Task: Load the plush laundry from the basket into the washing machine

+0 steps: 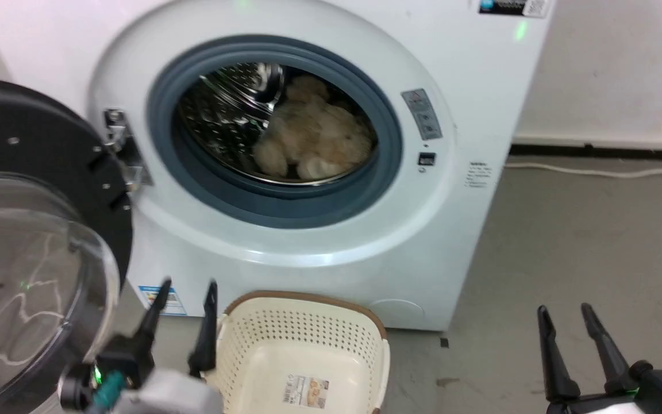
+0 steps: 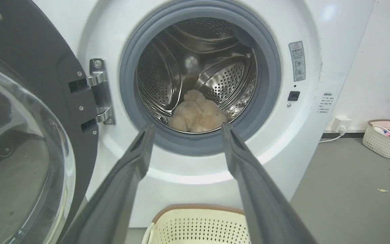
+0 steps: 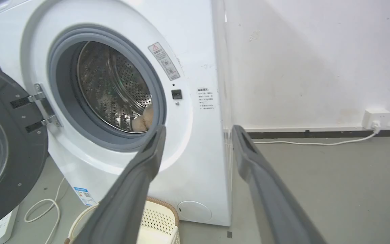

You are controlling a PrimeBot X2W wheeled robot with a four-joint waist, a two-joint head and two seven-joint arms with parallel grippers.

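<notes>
The plush laundry [image 1: 311, 135] lies at the bottom of the drum inside the washing machine [image 1: 319, 253], whose door [image 1: 32, 149] stands open. The basket [image 1: 302, 322] stands on the floor [image 1: 584, 241], just beside the machine's front. The left gripper [image 1: 188, 283] and the right gripper [image 1: 563, 309] both have their jaws spread and hold nothing.

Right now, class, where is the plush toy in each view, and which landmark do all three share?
Head view: plush toy upper centre, inside the steel drum, right of middle.
Left wrist view: plush toy near centre, low in the drum.
Right wrist view: plush toy left of centre, a small part peeking past the right edge of the door seal.
Shared landmark: the grey door seal.
</notes>
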